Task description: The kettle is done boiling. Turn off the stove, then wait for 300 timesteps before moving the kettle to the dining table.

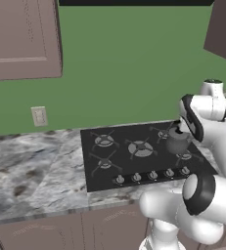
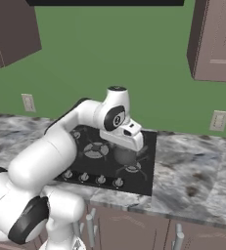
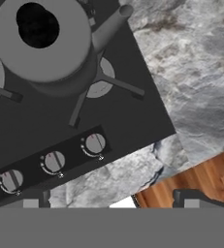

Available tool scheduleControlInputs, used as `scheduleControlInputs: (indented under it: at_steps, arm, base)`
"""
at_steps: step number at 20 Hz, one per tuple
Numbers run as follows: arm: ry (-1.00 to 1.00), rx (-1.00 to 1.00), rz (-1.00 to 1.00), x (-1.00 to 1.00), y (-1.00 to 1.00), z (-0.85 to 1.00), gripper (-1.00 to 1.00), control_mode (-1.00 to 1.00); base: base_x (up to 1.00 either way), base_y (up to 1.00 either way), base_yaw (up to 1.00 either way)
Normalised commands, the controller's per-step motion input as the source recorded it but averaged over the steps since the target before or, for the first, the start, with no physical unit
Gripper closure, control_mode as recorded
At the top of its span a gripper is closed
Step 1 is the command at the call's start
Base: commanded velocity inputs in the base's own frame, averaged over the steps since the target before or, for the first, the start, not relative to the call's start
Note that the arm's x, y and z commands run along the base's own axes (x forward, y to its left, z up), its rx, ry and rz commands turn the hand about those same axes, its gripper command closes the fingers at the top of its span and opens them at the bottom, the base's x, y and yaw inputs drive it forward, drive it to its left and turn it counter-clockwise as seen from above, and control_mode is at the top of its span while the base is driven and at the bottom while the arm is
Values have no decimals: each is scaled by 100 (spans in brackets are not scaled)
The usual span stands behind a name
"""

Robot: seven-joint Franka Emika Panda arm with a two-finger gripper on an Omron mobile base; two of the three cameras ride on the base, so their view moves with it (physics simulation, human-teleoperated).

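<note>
The kettle (image 3: 40, 46) is squat and dark grey, with a round black knob on its lid and its spout pointing toward the counter. It stands on a right-hand burner of the stove (image 3: 125, 118). The kettle (image 1: 177, 142) shows beside my arm, and in the right base view the kettle (image 2: 125, 156) sits under my hand. My gripper (image 3: 113, 201) hangs open above the stove's front right corner, with nothing between its fingertips (image 3: 33, 202). Three silver knobs (image 3: 94, 144) lie just ahead of it, along the black glass edge. The dining table is out of view.
A marble counter (image 1: 31, 166) runs on both sides of the stove (image 1: 99, 178). Brown drawers with metal handles (image 2: 90, 222) sit under it. Wall cabinets (image 2: 217, 39) hang above, and outlets (image 1: 39, 116) are on the green wall. Wooden floor (image 3: 200, 179) shows past the counter edge.
</note>
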Motion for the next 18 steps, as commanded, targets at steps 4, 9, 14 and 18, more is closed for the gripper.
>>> scheduleControlInputs:
  at_steps: [4,9,14,18]
  arm:
    - [0,0,-3,8,20,2,-100,-100]
    - [0,0,-4,11,15,8,-100,-100]
    - [0,1,-5,29,7,9,-100,-100]
    - [0,1,-5,29,7,8,-100,-100]
  base:
    - [0,0,0]
    - [0,0,0]
    - [0,0,0]
    - [0,0,0]
